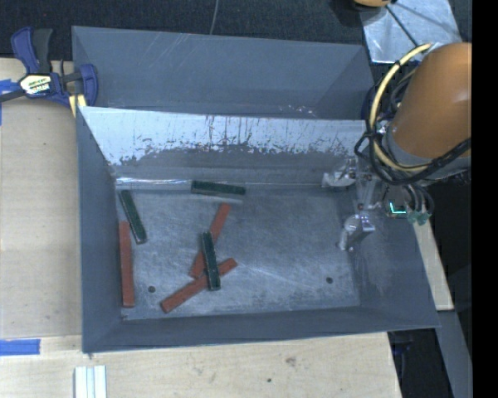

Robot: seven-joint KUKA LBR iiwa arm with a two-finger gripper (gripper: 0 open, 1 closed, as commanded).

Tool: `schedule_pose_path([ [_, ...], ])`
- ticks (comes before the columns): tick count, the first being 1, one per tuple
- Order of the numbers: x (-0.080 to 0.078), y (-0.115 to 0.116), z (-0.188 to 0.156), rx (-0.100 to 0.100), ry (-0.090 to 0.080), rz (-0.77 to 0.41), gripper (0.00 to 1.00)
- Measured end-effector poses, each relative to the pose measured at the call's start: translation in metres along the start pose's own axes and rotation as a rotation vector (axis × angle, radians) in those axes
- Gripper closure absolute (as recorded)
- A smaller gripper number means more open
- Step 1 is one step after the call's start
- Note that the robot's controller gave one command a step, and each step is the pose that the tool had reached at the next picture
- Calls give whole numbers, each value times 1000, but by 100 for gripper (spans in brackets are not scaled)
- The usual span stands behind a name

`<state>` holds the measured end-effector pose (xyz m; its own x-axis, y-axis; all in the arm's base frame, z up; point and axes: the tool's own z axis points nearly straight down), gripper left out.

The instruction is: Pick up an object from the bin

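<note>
My gripper (349, 204) hangs over the bin's right side, above bare floor near the right wall. Its two metal fingers stand apart, one fingertip (339, 178) toward the back and the other lower down, with nothing between them. The nearest loose things lie well to its left. A dark green bar (209, 261) lies across two red bars (217, 226) (197, 286) in a small crossed pile at the middle of the floor. Another dark green bar (217, 189) lies flat along the foot of the back wall.
At the left of the bin a long red bar (126, 264) lies along the left wall, with a dark green bar (133, 215) slanted just above it. The arm's orange cover and cables hang over the right rim.
</note>
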<state>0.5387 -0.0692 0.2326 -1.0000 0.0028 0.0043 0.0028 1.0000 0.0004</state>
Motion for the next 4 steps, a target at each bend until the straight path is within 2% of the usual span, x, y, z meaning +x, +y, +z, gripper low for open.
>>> schedule_pose_path([
  [1, -2, 0, -4, 1, -8, -2, 0],
  [2, -7, 23, 18, 5, -14, -125, 0],
  [3, -10, 61, 32, 1, -5, -265, 0],
  [4, -15, 107, 70, 1, -12, -136, 0],
])
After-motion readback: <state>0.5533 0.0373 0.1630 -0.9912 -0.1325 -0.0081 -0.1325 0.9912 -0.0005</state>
